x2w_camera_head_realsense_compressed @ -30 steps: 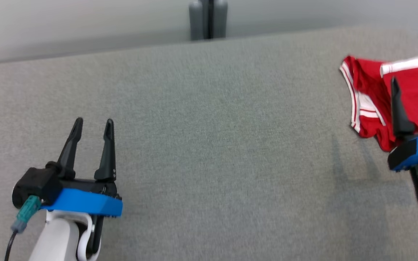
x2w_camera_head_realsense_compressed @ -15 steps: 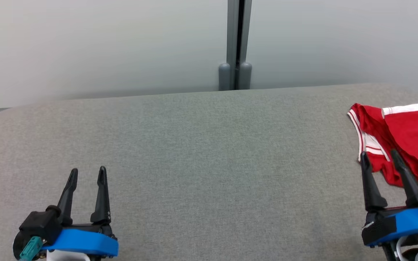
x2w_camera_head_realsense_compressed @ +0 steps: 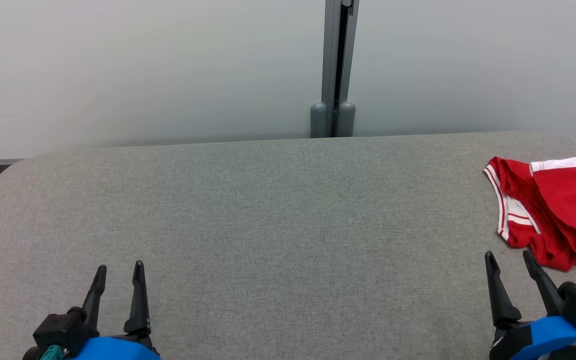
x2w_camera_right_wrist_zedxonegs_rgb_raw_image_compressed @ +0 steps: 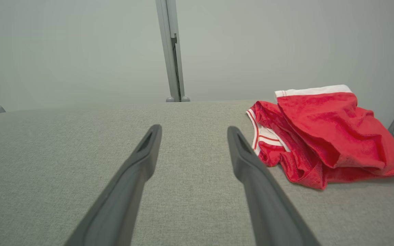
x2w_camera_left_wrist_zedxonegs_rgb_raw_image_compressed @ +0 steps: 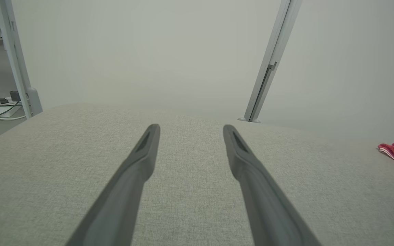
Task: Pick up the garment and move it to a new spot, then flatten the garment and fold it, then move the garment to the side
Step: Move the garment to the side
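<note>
left pincer (x2w_camera_head_realsense_compressed: pixel 120 266) and right pincer (x2w_camera_head_realsense_compressed: pixel 508 254) spread empty over the grey table (x2w_camera_head_realsense_compressed: pixel 288 225), red garment (x2w_camera_head_realsense_compressed: pixel 563 210) near the right.

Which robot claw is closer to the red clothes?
The right gripper: its open fingers point up just short of the red garment at the right end, while the left gripper sits far across the grey padded surface.
</note>
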